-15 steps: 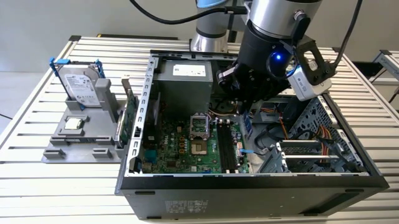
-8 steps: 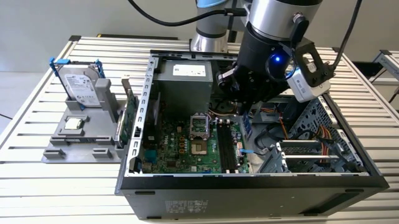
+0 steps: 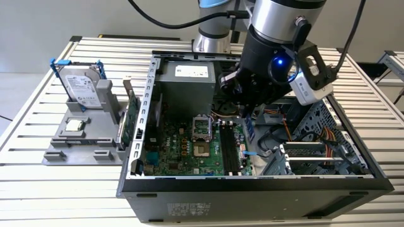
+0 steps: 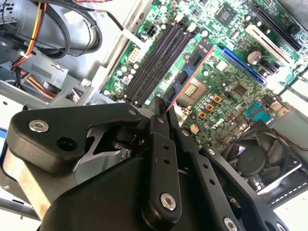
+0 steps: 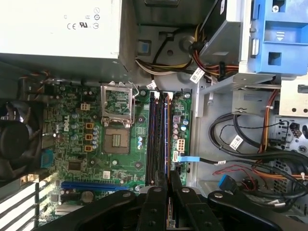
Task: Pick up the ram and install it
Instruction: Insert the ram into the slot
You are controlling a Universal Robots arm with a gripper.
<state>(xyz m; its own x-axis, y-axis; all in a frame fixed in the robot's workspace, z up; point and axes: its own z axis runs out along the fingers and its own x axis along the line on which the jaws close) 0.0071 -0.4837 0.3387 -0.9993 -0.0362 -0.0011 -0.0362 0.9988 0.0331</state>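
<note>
- The claw [image 4: 160, 107] is seen shut to a narrow gap, with one end of the ram [image 4: 185, 74] pinched between its fingers
- The ram is held on edge inside the case [image 3: 252, 189], above the board [image 5: 115, 144] and close by the slots [image 4: 154, 62]; contact with a slot cannot be made out
- Its long axis is laid nearly along the slots, the free end pointed away from the claw
- The install step is judged in hand, pickup being done; seating would call for the lower edge to be lined up over one slot and pressed straight down
- The case is set on the table [image 3: 63, 189]
</note>
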